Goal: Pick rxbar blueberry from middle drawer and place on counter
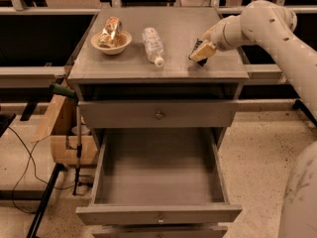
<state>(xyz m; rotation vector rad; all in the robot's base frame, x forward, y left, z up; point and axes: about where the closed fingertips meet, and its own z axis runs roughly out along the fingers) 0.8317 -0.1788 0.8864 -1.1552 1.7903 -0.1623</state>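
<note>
pincer (202, 53) opening to release rxbar blueberry (196, 47), low over right side of tabletop (178, 31), tilted down, likely to set it flat. middle drawer (158, 170) hangs open, empty. bottle (153, 44) well clear to the left.

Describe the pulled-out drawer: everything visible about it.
The middle drawer is a wide, shallow grey box, metal by its look, pulled far out below the shut drawer. Its front panel carries a small round knob. Low side walls frame a bare, flat floor; nothing shows inside it. Nothing touches it: the gripper is up over the right side of the counter, well away.
</note>
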